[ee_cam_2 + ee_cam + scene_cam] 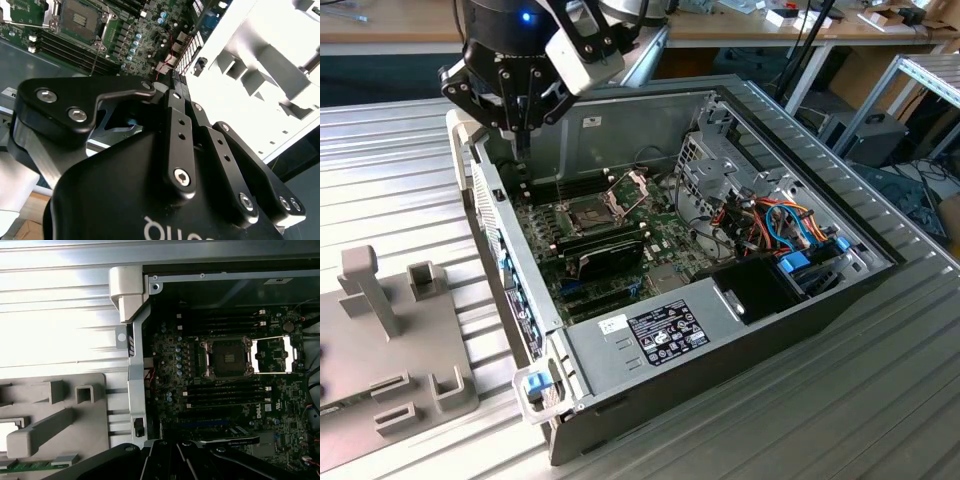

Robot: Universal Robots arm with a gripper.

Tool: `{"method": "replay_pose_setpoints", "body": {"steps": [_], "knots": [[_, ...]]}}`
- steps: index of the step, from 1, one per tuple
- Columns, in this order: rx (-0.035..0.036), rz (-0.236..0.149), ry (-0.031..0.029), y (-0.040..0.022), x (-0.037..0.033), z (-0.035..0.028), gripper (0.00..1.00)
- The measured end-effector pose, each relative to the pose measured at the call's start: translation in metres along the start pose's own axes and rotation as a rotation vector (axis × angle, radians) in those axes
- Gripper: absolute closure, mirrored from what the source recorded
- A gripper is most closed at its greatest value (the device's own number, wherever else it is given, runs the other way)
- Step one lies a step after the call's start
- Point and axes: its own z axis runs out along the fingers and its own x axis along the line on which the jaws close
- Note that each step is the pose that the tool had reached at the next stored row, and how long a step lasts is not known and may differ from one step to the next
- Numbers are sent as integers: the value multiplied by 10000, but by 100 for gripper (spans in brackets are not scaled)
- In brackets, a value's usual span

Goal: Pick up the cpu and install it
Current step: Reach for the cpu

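In the exterior view the gripper (523, 135) hung over the wall of the open case (740, 380) at the exterior view's left, above the board and apart from the socket (592, 212). A grey fixture (390, 350) lay beside the case. The gripper was closed; whether it carried anything could not be told.

In the second wrist view the socket (80, 20) looked bare and dark inside.

In the first wrist view the socket (229, 357) again held no silver top, and its frame (272, 355) was swung open beside it. Where the cpu lay could not be told.

As a judgement, the cpu would be light, stiff and flat, smooth on top and delicate underneath. Opposite edges seemed the place to hold it, kept level.
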Motion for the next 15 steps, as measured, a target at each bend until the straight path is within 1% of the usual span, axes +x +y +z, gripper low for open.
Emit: {"method": "replay_pose_setpoints", "body": {"steps": [4, 11, 15], "knots": [[0, 0, 0, -3, 37, -1, 89], [1, 0, 0, -3, 46, -1, 89], [1, 0, 0, -5, 66, -2, 89]]}}
